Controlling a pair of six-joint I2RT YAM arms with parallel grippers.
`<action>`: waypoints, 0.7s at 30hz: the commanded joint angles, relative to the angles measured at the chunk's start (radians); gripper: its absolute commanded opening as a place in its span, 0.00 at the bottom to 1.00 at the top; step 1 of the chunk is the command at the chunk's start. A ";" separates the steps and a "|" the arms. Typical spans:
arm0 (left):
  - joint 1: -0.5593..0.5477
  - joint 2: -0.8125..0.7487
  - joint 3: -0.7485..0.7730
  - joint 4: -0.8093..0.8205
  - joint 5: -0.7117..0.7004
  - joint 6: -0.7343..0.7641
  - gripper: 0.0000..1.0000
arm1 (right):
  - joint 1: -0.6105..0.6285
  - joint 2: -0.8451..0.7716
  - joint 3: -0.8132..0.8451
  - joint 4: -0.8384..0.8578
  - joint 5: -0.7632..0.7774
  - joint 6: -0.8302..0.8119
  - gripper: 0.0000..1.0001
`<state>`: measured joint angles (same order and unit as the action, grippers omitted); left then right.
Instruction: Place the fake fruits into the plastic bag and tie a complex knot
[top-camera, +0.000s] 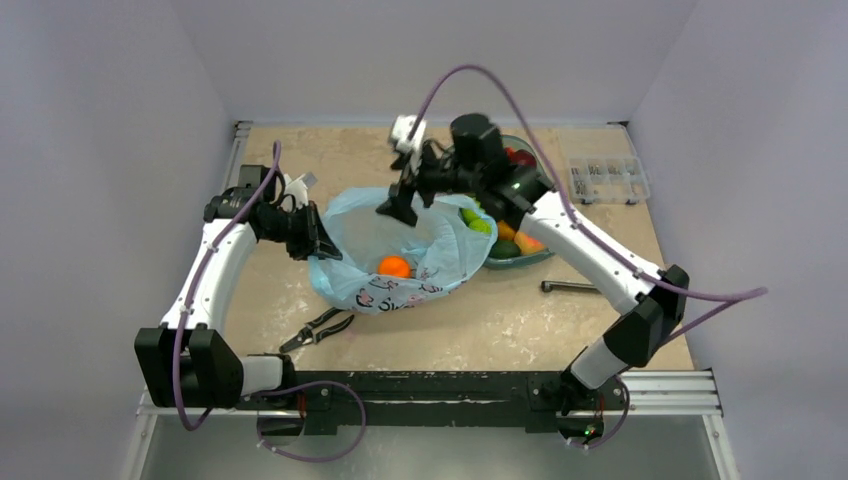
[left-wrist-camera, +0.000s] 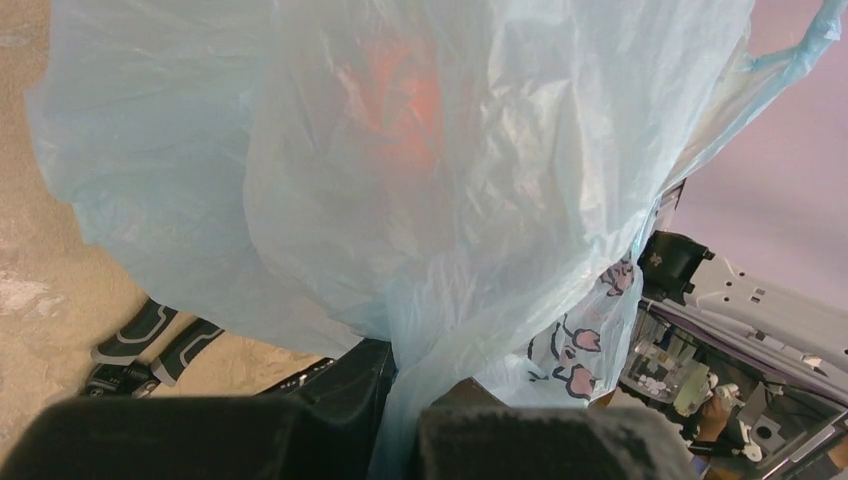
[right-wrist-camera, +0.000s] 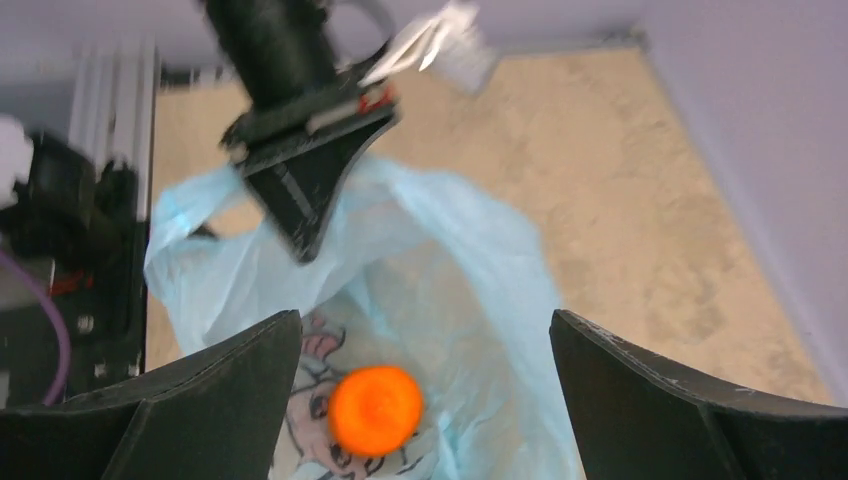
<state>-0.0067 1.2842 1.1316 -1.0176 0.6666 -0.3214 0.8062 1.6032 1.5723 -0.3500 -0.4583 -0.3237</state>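
Observation:
The light-blue plastic bag (top-camera: 395, 250) lies open on the table's middle, with an orange fruit (top-camera: 394, 266) inside. My left gripper (top-camera: 322, 238) is shut on the bag's left rim and holds it up; the left wrist view shows the plastic (left-wrist-camera: 400, 200) pinched between the jaws. My right gripper (top-camera: 398, 208) is open and empty above the bag's mouth. In the right wrist view the orange (right-wrist-camera: 375, 410) lies in the bag (right-wrist-camera: 470, 290) below the wide-open jaws. Other fake fruits (top-camera: 478, 222), green, orange and red, sit in the teal dish (top-camera: 523, 259) to the right.
Black-handled pliers (top-camera: 318, 328) lie on the table in front of the bag. A dark metal tool (top-camera: 570, 288) lies to the right. A clear compartment box (top-camera: 608, 180) stands at the back right. Walls close the sides and back.

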 joint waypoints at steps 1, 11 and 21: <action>0.007 -0.030 -0.008 0.016 0.002 0.009 0.00 | -0.201 -0.004 0.136 -0.025 -0.094 0.222 0.91; 0.007 -0.020 -0.004 0.026 0.011 0.006 0.00 | -0.471 0.107 0.063 -0.118 0.263 -0.036 0.79; 0.007 -0.018 -0.003 0.021 0.004 0.018 0.00 | -0.544 0.327 0.145 -0.081 0.312 -0.061 0.86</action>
<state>-0.0067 1.2789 1.1301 -1.0111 0.6662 -0.3210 0.2745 1.9240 1.6505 -0.4641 -0.1837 -0.3595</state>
